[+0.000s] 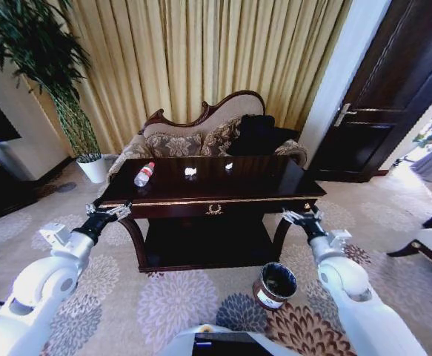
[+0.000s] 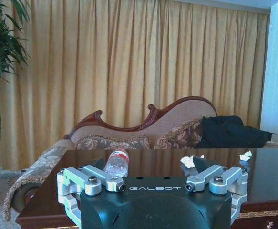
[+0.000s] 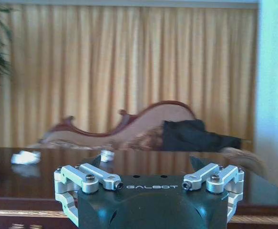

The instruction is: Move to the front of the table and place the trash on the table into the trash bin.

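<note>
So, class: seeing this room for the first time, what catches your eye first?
The dark glossy table stands at the centre before a sofa and golden curtains. A red-capped bottle lies on its left part, and a small brown trash bin sits on the carpet by its right front.

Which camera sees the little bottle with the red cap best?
The left wrist view: the bottle lies close and sharp on the table, just past the left gripper, red cap away from the camera. The head view shows the bottle small, from above, on the table's left side. I cannot make it out in the right wrist view.
</note>
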You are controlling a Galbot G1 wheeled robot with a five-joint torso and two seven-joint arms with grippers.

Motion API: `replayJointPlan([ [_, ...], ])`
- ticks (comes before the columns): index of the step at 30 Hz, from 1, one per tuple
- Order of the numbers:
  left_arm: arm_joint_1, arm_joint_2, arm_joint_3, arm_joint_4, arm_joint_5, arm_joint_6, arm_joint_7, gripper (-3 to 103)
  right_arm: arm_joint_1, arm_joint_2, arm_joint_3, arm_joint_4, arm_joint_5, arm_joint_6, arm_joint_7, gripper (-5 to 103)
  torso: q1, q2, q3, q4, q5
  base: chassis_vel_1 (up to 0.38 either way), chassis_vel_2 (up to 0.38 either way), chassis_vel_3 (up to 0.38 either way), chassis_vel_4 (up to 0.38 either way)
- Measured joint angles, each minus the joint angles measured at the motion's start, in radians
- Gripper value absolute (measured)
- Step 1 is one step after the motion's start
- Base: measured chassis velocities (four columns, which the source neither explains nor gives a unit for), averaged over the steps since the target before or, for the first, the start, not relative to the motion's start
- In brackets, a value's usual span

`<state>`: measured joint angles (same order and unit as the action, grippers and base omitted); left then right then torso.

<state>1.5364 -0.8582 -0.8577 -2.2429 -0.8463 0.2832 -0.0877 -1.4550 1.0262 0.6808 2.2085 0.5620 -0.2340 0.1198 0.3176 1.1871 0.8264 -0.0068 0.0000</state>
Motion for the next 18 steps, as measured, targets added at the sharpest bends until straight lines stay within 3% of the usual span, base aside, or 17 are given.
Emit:
replayJointPlan([
  [4,-0.002,-0.002,-0.004,0.001,-0.002,0.000,0.002,100,-0.003,0.001,-0.002,-0.005,0.001,0.020,-0.061,100,0.000,0.000,0.000,-0.0001,0.0001,0.000,0.000,0.000,0.000],
  [18,-0.010,0.006,-0.023,-0.008,-0.021,0.000,0.000,100,-0.005,0.016,-0.004,-0.050,-0.011,0.045,-0.074,100,0.000,0.000,0.000,-0.0001,0.0002,-0.016,0.020,0.018,-0.019],
])
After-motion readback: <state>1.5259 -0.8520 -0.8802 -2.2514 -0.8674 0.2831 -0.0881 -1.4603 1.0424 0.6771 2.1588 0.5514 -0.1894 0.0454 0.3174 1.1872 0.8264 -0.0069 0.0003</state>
